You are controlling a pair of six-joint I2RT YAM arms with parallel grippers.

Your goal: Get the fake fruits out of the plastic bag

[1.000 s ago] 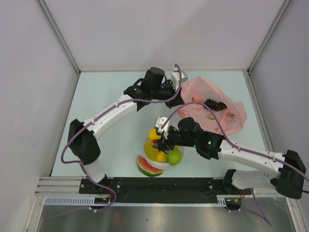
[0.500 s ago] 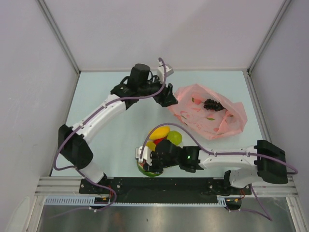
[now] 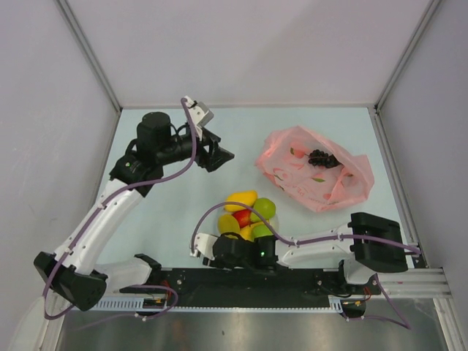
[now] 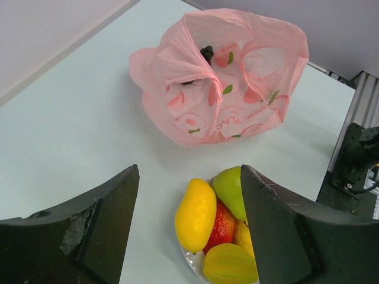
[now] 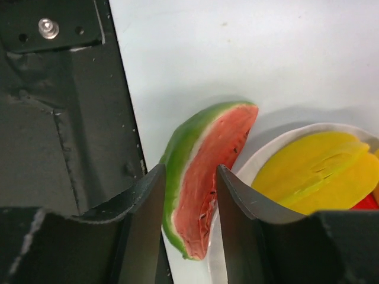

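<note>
The pink plastic bag [image 3: 333,183] [image 4: 237,89] lies crumpled at the right back. A dark grape bunch [image 3: 322,158] [image 4: 206,53] shows at its opening. A white bowl [image 4: 192,257] [image 5: 260,160] holds a yellow-orange mango [image 3: 240,199] [image 4: 195,214], a green pear [image 3: 264,209] [image 4: 230,190], a red mango [image 4: 222,225] and a yellow piece [image 4: 231,264] [image 5: 320,171]. My left gripper [image 3: 223,150] [image 4: 189,177] hangs open and empty, left of the bag. My right gripper [image 3: 208,256] [image 5: 189,201] is low beside the bowl, part open above the watermelon slice [image 5: 204,171], which lies on the table.
The black mounting rail [image 3: 241,281] [image 5: 59,118] runs along the table's front edge, right beside the right gripper. Grey walls close in the table on the left, back and right.
The left gripper let go of the bag, opened and drew back to the left. The right gripper left the bowl, dropped to the front edge and partly closed above the watermelon slice.
</note>
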